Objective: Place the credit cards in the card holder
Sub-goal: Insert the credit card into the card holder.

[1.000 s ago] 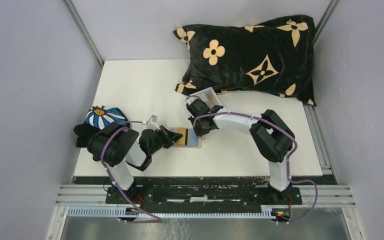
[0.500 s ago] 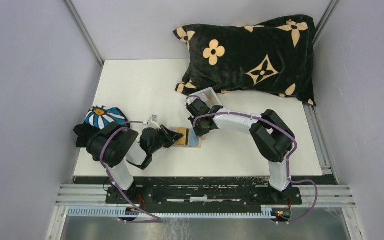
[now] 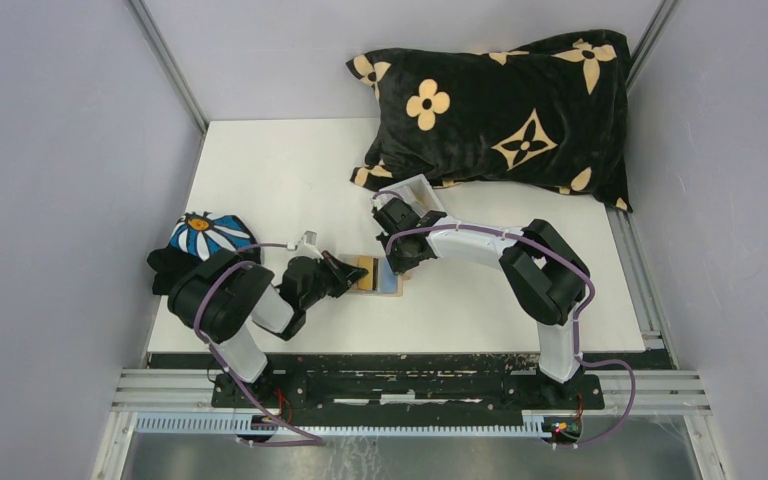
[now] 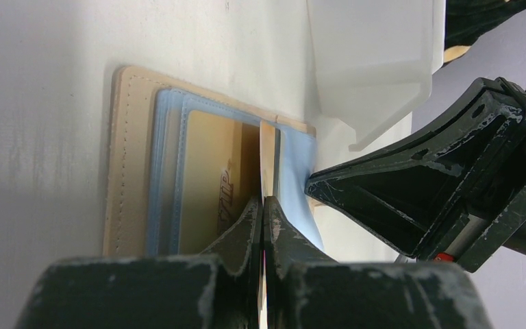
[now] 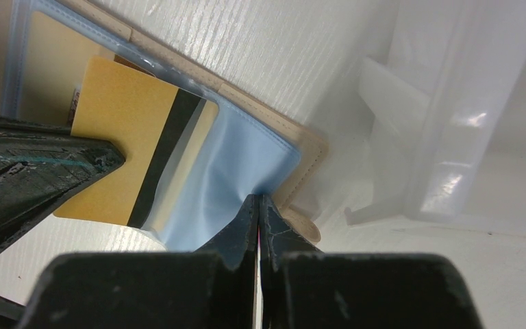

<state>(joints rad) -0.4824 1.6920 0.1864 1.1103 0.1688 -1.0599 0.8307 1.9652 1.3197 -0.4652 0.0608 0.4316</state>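
Shifted slightly, left gripper (image 4: pixel 263 204) clamps yellow card (image 5: pixel 120 137); right gripper (image 5: pixel 257 203) pinches filmy sleeve (image 5: pixel 227 159) of card holder (image 4: pixel 127 151).

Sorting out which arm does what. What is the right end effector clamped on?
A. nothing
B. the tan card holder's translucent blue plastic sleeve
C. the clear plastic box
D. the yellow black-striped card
B: the right end effector is shut on the edge of the translucent blue plastic sleeve of the flat tan leather-like card holder.
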